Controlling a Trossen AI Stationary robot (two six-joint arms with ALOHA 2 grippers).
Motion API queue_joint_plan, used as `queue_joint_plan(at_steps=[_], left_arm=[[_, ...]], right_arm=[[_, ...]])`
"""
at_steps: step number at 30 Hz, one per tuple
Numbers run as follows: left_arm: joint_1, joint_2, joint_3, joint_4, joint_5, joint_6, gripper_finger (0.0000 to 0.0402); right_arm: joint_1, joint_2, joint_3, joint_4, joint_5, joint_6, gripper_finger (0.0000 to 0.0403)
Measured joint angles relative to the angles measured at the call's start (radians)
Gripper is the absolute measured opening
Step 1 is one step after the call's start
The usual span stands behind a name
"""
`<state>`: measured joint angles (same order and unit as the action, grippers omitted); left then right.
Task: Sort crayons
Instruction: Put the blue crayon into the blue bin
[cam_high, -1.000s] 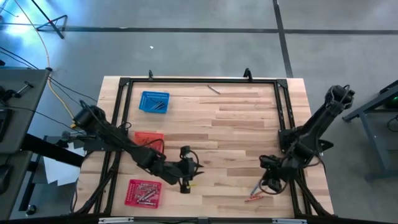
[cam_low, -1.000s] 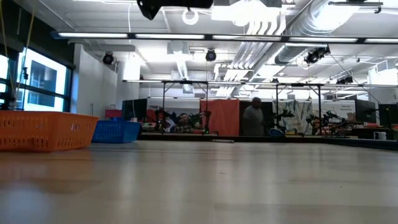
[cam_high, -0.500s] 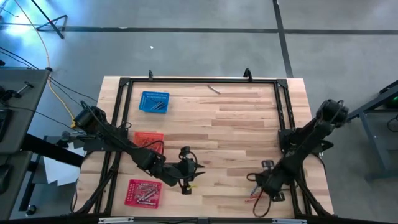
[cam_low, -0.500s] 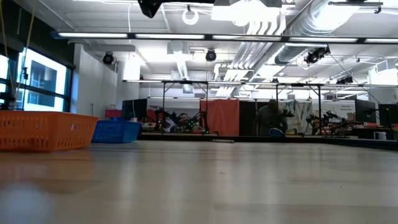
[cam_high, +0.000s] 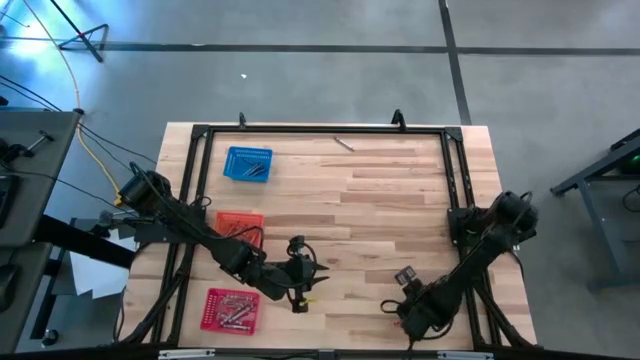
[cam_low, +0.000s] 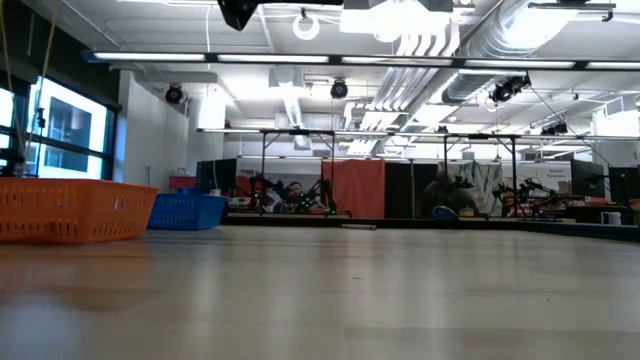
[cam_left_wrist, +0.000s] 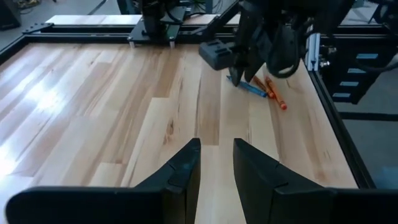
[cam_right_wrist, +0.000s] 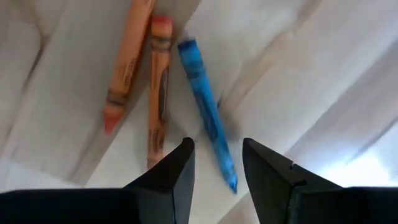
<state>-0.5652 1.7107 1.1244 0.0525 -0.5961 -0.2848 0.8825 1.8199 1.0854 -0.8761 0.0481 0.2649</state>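
Observation:
Three crayons lie side by side on the wood near the table's near right corner: a blue one (cam_right_wrist: 205, 106) and two orange-red ones (cam_right_wrist: 127, 62) (cam_right_wrist: 158, 87). My right gripper (cam_right_wrist: 214, 162) points straight down just above them and is open, with the blue crayon's end (cam_right_wrist: 227, 174) below the gap. In the left wrist view the same gripper (cam_left_wrist: 245, 65) hangs over the blue crayon (cam_left_wrist: 255, 89). My left gripper (cam_left_wrist: 216, 158) waits open, with nothing between its fingers, over the near middle of the table (cam_high: 305, 278). A small yellow bit (cam_high: 320, 284) shows by its tips; I cannot tell what it is.
At the table's left stand a blue basket (cam_high: 248, 163), an orange basket (cam_high: 240, 222) and, near the front edge, a red basket (cam_high: 231, 309) holding several crayons. A lone greyish stick (cam_high: 344, 143) lies by the far edge. A black frame rail (cam_high: 455, 200) borders the right side.
My right gripper has swung toward the near edge and a little leftward. It has sunk and rolled about its wrist until it points straight down over the three crayons. They have not moved.

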Motion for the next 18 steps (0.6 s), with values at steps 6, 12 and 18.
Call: queue_joint_plan(at_steps=[6,12,18], left_arm=[[-0.015,0.000,0.000,-0.002,0.000,-0.001,0.0080],[-0.033,0.000,0.000,-0.003,0.000,-0.001,0.0080],[-0.032,0.000,0.000,-0.019,0.000,0.011,0.0080]], right_arm=[[-0.033,0.059,0.033,-0.014,-0.009,-0.038,0.0128],[-0.074,0.065,0.029,-0.003,-0.044,0.001,0.0096],[-0.110,0.066,0.027,0.004,-0.085,0.044,0.0011]])
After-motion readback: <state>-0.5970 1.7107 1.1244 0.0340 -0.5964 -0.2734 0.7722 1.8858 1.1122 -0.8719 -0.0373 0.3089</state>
